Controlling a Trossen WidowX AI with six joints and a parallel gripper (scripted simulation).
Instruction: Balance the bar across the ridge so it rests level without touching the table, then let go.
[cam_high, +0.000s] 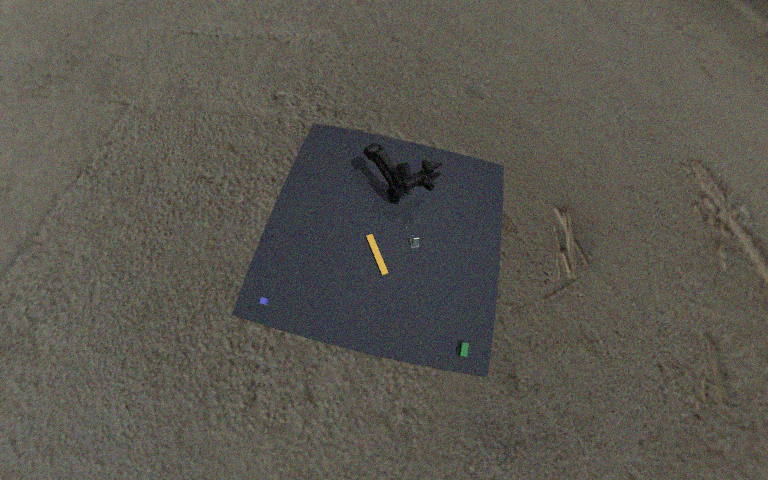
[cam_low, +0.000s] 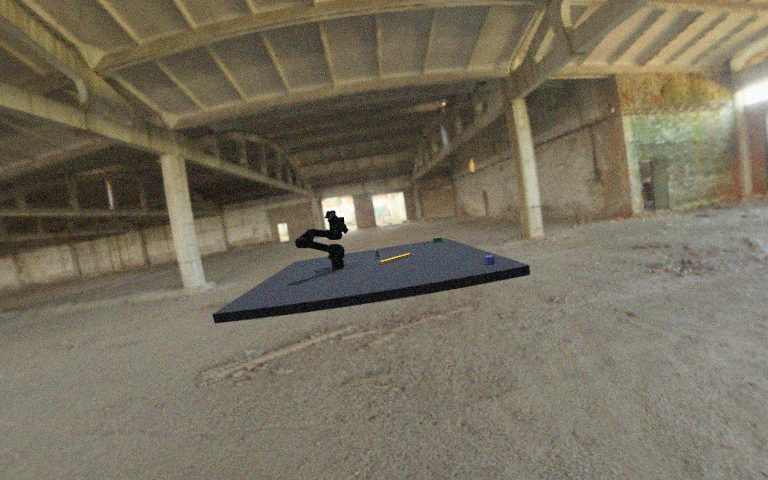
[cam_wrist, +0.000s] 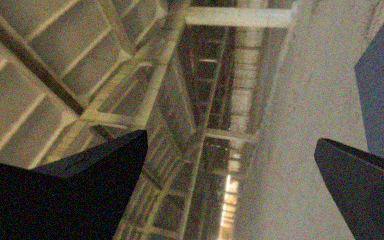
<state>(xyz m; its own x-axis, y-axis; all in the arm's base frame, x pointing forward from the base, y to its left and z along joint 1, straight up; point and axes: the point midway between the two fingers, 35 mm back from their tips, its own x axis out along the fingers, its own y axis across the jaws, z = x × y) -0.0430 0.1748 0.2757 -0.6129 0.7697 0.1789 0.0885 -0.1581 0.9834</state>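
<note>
A long yellow-orange bar (cam_high: 377, 254) (cam_low: 395, 258) lies flat on the dark table (cam_high: 322, 226) (cam_low: 317, 294), apart from the ridge. The ridge (cam_high: 415, 242) (cam_low: 377, 254) is a small pale grey piece standing to the right of the bar in the top view; its fine shape is too small to tell. My gripper (cam_wrist: 230, 143) is open, with its two black fingers wide apart and nothing between them. In the exterior view the arm holds it high above the table, near the arm's base and away from bar and ridge. The wrist view shows neither bar nor ridge.
A green block (cam_high: 464, 349) (cam_low: 437, 240) sits near one table corner. A small blue-violet block (cam_high: 263, 301) (cam_low: 489, 259) sits near another corner. Both are well away from the bar and the ridge. The black arm (cam_high: 386, 169) (cam_low: 320, 243) stands toward the opposite table edge.
</note>
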